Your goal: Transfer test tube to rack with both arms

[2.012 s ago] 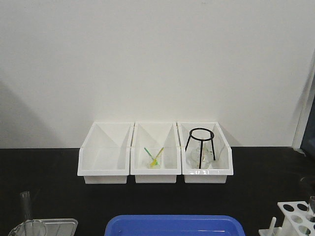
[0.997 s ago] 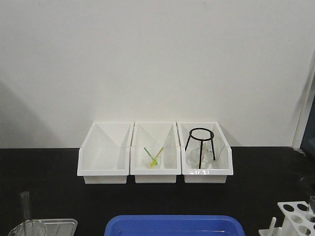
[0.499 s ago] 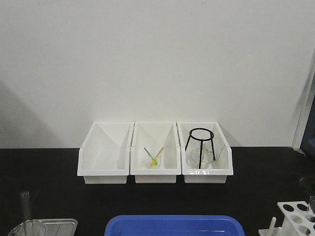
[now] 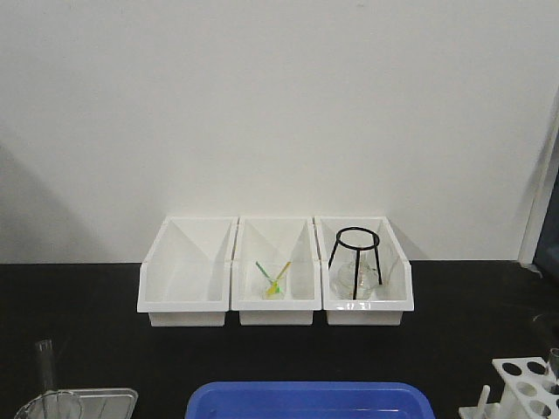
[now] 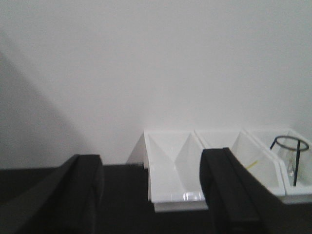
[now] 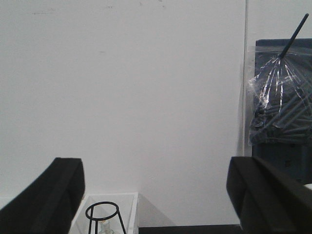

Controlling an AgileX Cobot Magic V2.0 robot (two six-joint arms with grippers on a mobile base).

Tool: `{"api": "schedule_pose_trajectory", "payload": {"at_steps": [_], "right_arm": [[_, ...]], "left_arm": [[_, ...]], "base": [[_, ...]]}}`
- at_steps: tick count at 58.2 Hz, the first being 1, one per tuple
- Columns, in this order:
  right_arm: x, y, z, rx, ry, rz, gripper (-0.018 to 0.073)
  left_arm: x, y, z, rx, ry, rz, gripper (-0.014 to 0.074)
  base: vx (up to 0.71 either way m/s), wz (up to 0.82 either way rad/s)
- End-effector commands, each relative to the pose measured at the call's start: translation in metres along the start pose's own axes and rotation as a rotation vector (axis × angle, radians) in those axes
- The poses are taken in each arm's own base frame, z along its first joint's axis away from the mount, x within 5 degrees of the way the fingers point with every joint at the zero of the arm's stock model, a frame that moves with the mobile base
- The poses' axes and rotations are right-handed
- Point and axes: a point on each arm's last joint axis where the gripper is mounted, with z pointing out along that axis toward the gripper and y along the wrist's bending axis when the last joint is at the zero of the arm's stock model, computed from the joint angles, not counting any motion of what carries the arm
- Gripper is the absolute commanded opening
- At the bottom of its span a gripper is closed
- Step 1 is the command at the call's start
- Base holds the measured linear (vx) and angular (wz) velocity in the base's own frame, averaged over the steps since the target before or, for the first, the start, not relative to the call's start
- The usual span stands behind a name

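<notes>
The test tube (image 4: pixel 44 364) stands upright at the front left, its lower end in a clear beaker (image 4: pixel 51 407). The white rack (image 4: pixel 522 387) with round holes and a peg sits at the front right corner, partly cut off by the frame edge. Neither arm shows in the front view. In the left wrist view my left gripper (image 5: pixel 153 195) is open and empty, its black fingers (image 5: pixel 226 190) wide apart, facing the left white bin (image 5: pixel 175 168). In the right wrist view my right gripper (image 6: pixel 156 195) is open and empty, facing the wall.
Three white bins (image 4: pixel 188 301) stand in a row at the back of the black table; the middle one holds green and yellow sticks (image 4: pixel 275 281), the right one a black tripod (image 4: pixel 355 257) over a flask. A blue tub (image 4: pixel 310 399) sits front centre, a clear tray (image 4: pixel 105 403) front left. A bag of dark rods (image 6: pixel 280 105) hangs right.
</notes>
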Motion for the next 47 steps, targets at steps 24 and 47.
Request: {"api": "schedule_pose_trajectory", "payload": {"at_steps": [24,47], "right_arm": [[-0.017,0.0,0.0,0.003,-0.102,-0.005,0.0421],[-0.018,0.0,0.0,0.003,-0.104,-0.005,0.0384]], "left_arm": [[0.124,0.011,0.008,-0.051,0.108,-0.132,0.0465],[0.133,0.013,0.035,-0.068,0.128,-0.124,0.047]], "base": [[0.0,0.0],[0.0,0.0]]}}
